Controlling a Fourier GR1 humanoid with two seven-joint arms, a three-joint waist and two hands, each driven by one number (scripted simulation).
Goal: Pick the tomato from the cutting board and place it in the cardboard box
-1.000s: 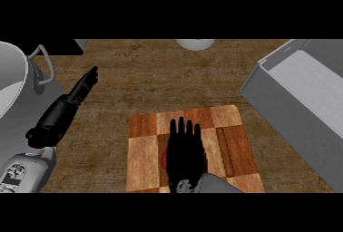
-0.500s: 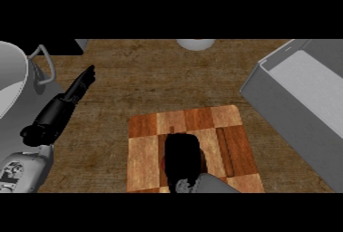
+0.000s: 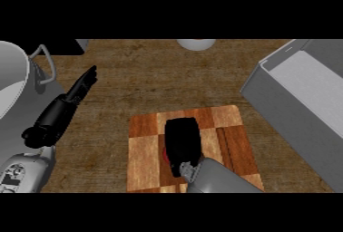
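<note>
Right, we're at the grasp: right hand point(image 3: 182, 146) curls over the tomato point(image 3: 164, 155) on the cutting board point(image 3: 144, 152); next, lift and carry right to the cardboard box point(image 3: 301, 97).

Steep head-height view over counter point(image 3: 134, 90)

black hands point(image 3: 182, 142), grey forearms point(image 3: 218, 177)

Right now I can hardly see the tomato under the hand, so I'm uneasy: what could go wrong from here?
1. The black right hand is curled over the red tomato on the checkered wooden cutting board, hiding the hold, so it may slip on lifting.
2. The grey cardboard box has raised walls at the right; a low carry could clip one.
</note>
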